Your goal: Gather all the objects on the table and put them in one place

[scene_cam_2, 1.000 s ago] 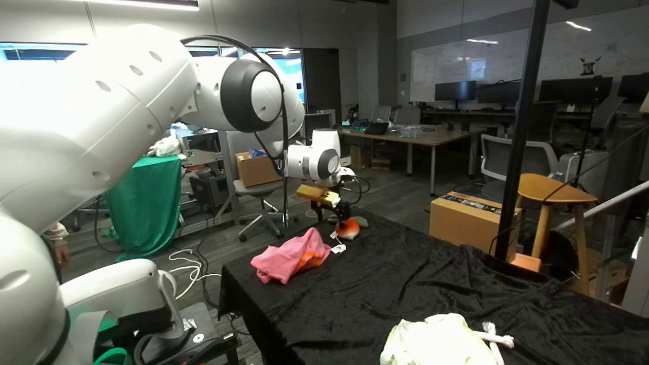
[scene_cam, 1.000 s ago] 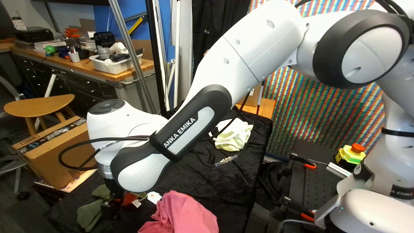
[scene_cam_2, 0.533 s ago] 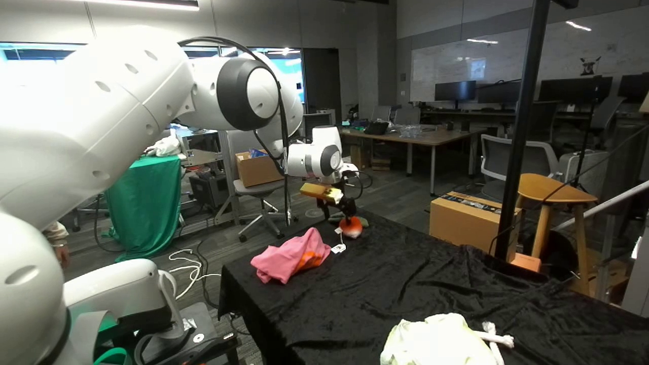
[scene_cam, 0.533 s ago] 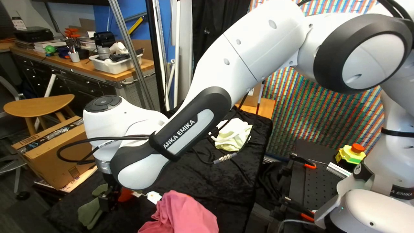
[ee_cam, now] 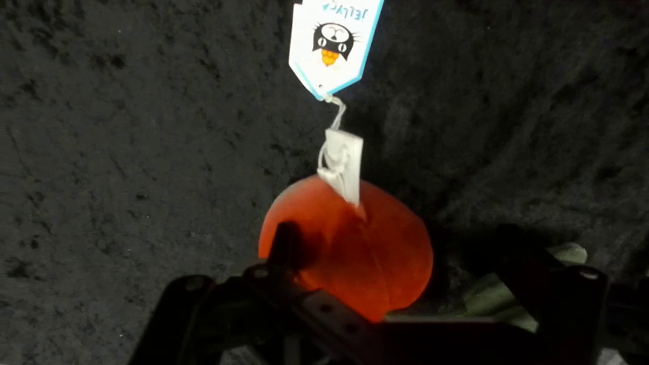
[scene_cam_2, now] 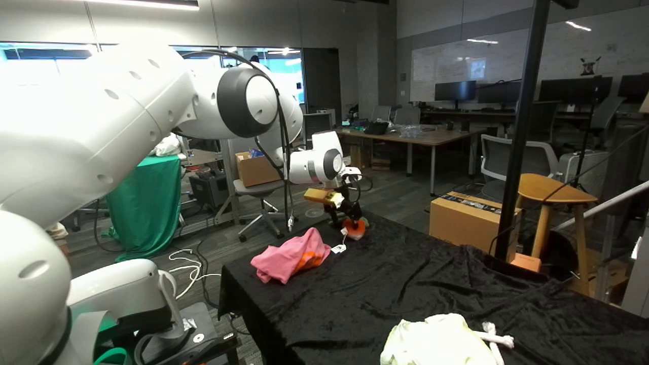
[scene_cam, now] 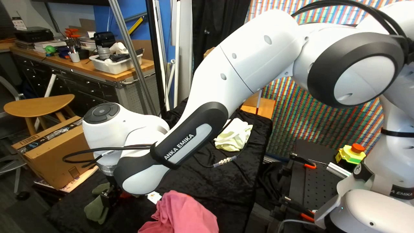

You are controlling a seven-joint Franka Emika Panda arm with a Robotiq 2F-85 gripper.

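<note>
Find red plush ball (ee_cam: 375, 253) at lower centre of wrist frame, lying on black table (ee_cam: 127, 177); in an exterior view, a little right of and below centre, near pink cloth (scene_cam_2: 291, 256). See gripper (ee_cam: 398, 243) over it, fingers (ee_cam: 283, 248) spread wide and holding nothing, one across the left side of it; cannot tell if touching. Reckon light, soft, squashy, hard to damage, not slippery. Best pinched across full round body, squeezing until firm. Avoid lifting by string (ee_cam: 338, 114): likely to swing or tear. Judge green leaves (ee_cam: 494, 299), lower right, floppy and a poor hold. For cream-white lump (scene_cam_2: 436, 339) and rope (scene_cam_2: 494, 337), bottom of an exterior view right of centre, expect limp stuff; take a fold or strand. On hang tag (ee_cam: 332, 45), top centre of wrist frame, read upside down JELLYC, past that unclear, with black-and-white cat face (ee_cam: 332, 38). Can read nothing on small white tag (ee_cam: 345, 154) below. On arm link (scene_cam: 189, 139), left of centre in an exterior view, can read ANKA EMIKA, cut off in front; on base label (scene_cam: 402, 192), lower right, A EMIKA. On cardboard box (scene_cam: 56, 158), left side, see printed tape (scene_cam: 51, 135) too small to read.
</note>
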